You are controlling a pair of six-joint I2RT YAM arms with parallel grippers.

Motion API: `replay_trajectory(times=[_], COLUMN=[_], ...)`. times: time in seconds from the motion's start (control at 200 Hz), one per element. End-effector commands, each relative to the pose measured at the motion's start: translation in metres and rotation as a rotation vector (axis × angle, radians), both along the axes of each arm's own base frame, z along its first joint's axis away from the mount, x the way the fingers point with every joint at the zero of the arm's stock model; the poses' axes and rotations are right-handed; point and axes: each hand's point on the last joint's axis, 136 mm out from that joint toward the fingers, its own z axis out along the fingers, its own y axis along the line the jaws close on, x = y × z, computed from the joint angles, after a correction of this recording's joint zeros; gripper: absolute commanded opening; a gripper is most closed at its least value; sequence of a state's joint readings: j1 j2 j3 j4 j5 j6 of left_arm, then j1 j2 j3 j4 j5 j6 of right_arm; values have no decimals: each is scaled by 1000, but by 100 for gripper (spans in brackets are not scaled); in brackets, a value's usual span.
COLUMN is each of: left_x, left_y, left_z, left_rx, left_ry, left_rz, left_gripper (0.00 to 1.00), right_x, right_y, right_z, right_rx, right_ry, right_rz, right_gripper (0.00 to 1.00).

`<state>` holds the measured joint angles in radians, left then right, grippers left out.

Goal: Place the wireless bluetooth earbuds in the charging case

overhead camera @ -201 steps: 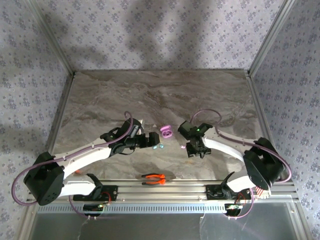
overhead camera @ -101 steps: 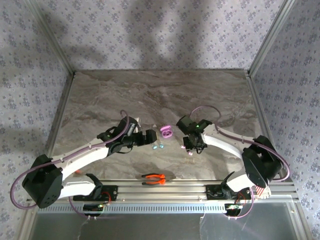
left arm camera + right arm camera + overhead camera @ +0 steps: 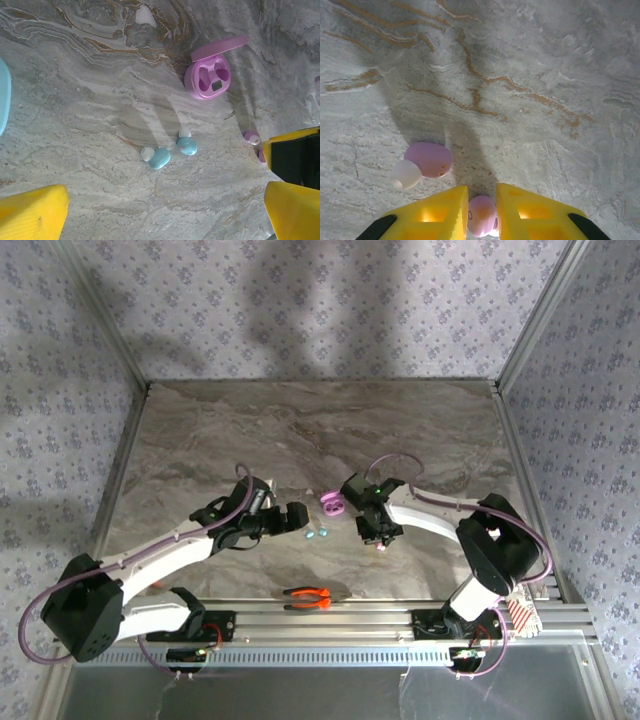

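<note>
Pink earbud (image 3: 481, 222) clamped in right gripper (image 3: 482, 192) jaws, second pink earbud (image 3: 427, 160) beside, teal earbuds (image 3: 160, 158) near open charging case (image 3: 207, 80), left gripper (image 3: 165, 200) jaws wide apart, marble table (image 3: 300, 430) bare around.

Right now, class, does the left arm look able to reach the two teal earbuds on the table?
Probably yes. The left gripper is open just beside the teal earbuds, which lie bare on the marble table. The right gripper sits apart, closed on a pink earbud.
</note>
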<state>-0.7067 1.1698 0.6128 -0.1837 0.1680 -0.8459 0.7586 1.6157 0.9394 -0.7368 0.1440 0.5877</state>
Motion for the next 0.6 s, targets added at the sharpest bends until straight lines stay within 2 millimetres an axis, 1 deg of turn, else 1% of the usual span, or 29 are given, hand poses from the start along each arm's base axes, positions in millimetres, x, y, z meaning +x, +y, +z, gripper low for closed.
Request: replay_trajectory(times=[0.0, 0.23, 0.375, 0.595], left_x=[-2, -3, -4, -5], left_y=[3, 5, 6, 6], left_z=[3, 2, 1, 1], left_rx=[-7, -12, -11, -14], left_ry=[-12, -11, -9, -8], left_rz=[-13, -11, -8, -11], left_gripper=[100, 100, 100, 100], right_x=[0, -6, -10, -13], right_y=[-2, -5, -10, -12], right_z=[2, -3, -2, -1], right_rx=[-40, -75, -104, -125], right_ry=[1, 19, 20, 16], right_rz=[-11, -6, 5, -9], right_gripper=[23, 23, 26, 27])
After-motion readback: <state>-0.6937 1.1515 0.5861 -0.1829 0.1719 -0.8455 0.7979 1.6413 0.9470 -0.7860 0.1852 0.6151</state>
